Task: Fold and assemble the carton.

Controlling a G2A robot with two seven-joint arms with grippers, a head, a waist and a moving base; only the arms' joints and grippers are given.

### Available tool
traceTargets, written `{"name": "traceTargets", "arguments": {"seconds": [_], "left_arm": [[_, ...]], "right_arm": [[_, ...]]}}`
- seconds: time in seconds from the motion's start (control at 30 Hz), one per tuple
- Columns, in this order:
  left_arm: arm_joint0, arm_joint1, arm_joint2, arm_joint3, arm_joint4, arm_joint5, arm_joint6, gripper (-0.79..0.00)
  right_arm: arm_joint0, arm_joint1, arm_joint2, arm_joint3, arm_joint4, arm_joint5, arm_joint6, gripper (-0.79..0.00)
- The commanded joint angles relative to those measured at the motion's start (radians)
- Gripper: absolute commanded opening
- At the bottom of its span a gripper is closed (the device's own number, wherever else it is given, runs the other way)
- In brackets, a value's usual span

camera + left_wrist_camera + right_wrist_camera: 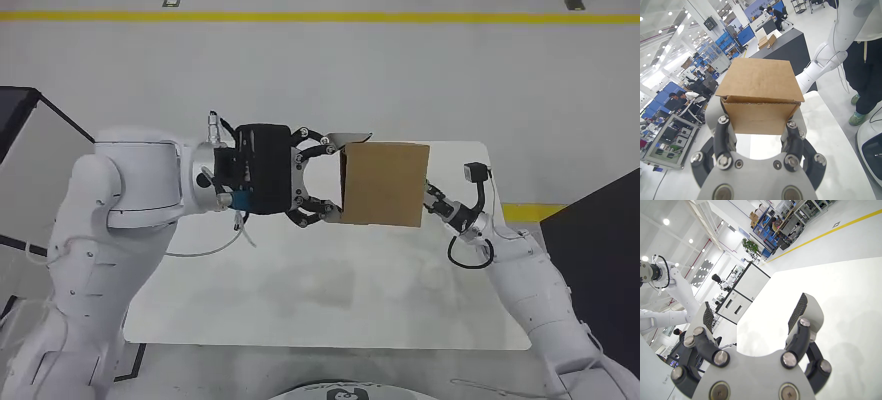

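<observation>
A: What is the left gripper [757,116] doing?
B: It is spread wide and clamps the carton [759,79], which juts straight ahead of its fingers.
A: And the right gripper [756,303]?
B: Its fingers gape apart and hold nothing, with the table [829,285] beyond them.

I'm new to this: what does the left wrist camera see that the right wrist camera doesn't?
Only the left wrist view: the brown carton, gripped between the fingers of the left claw.

Only the right wrist view: the right claw, open with nothing between its ribbed pads, and a yellow line on the floor.

Both: the white table underneath and the big workshop hall behind.
</observation>
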Motion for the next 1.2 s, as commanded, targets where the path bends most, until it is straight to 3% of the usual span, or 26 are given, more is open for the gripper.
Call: {"name": "traceTargets", "arguments": {"seconds": [0.0, 0.23, 0.33, 0.5, 0.77, 1.07, 1.17], "left_arm": [[0.0, 0.0, 0.0, 0.0, 0.0, 0.0, 0.0, -0.785], [0.0, 0.0, 0.0, 0.0, 0.0, 0.0, 0.0, -0.785], [0.041, 0.001, 0.018, -0.006, -0.047, 0.042, 0.012, -0.785], [0.097, 0.015, 0.052, -0.005, -0.238, 0.117, -0.107, -0.785], [0.167, 0.045, 0.014, -0.076, -0.488, 0.319, -0.337, -0.785], [0.167, 0.045, 0.014, -0.076, -0.488, 0.319, -0.337, -0.785], [0.181, 0.045, 0.0, -0.032, -0.541, 0.389, -0.304, -0.785]], "right_arm": [[0.0, 0.0, 0.0, 0.0, 0.0, 0.0, 0.0, 0.0], [0.0, 0.0, 0.0, 0.0, 0.0, 0.0, 0.0, 0.0], [0.0, 0.0, 0.0, 0.0, 0.0, 0.0, 0.0, 0.0], [0.0, 0.0, 0.0, 0.0, 0.0, 0.0, 0.0, 0.0], [0.0, 0.0, 0.0, 0.0, 0.0, 0.0, 0.0, 0.0], [0.0, 0.0, 0.0, 0.0, 0.0, 0.0, 0.0, 0.0], [0.0, 0.0, 0.0, 0.0, 0.0, 0.0, 0.0, 0.0]]}}
